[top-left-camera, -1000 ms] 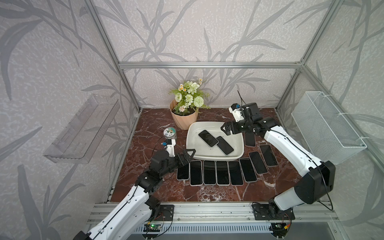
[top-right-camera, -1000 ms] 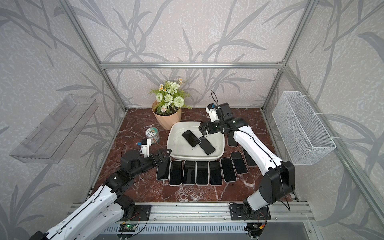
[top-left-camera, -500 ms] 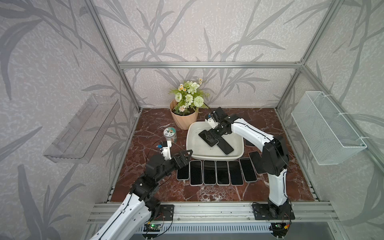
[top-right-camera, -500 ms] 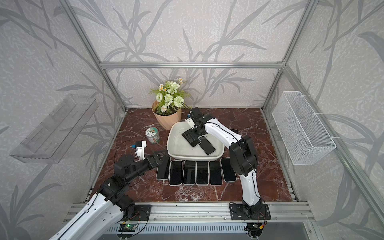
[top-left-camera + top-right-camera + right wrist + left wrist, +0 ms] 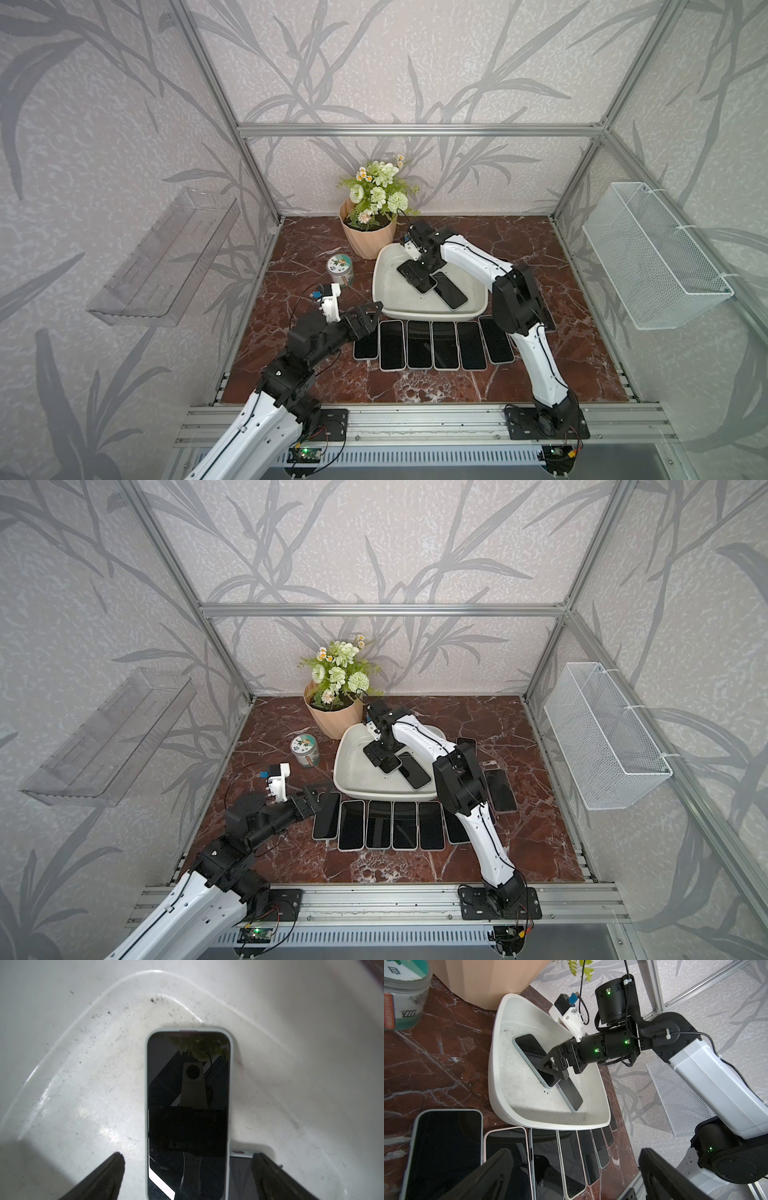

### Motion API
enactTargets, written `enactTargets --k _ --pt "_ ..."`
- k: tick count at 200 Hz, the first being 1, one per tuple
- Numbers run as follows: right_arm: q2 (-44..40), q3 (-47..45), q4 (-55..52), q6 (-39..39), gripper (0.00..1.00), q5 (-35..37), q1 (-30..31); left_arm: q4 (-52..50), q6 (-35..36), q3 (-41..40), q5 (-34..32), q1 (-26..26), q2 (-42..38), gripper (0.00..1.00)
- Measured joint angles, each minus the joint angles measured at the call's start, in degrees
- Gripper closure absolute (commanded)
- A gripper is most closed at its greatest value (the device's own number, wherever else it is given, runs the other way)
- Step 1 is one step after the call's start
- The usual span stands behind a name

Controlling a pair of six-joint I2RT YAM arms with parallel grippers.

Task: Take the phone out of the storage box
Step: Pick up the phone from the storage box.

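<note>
One phone [image 5: 529, 1049] lies partly on a second phone [image 5: 571, 1095] in the storage box [image 5: 428, 312]. A row of phones [image 5: 419, 345] lies before it, a flower pot [image 5: 368, 239] behind, and a tin [image 5: 340, 270] to its left.

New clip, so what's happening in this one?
The right gripper is down inside the storage box, jaws open on either side of the upper phone, not gripping it yet. That phone overlaps a second phone in the box. The left gripper hovers open near the end of the row of phones on the table.
</note>
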Motion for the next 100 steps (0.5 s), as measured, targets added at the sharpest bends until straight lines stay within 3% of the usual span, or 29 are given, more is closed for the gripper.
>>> enactTargets --k 100 --pt "3.91 1.95 -1.51 -0.37 0.0 -2.43 0.0 -0.7 0.2 -0.2 -0.02 0.0 0.0 0.0"
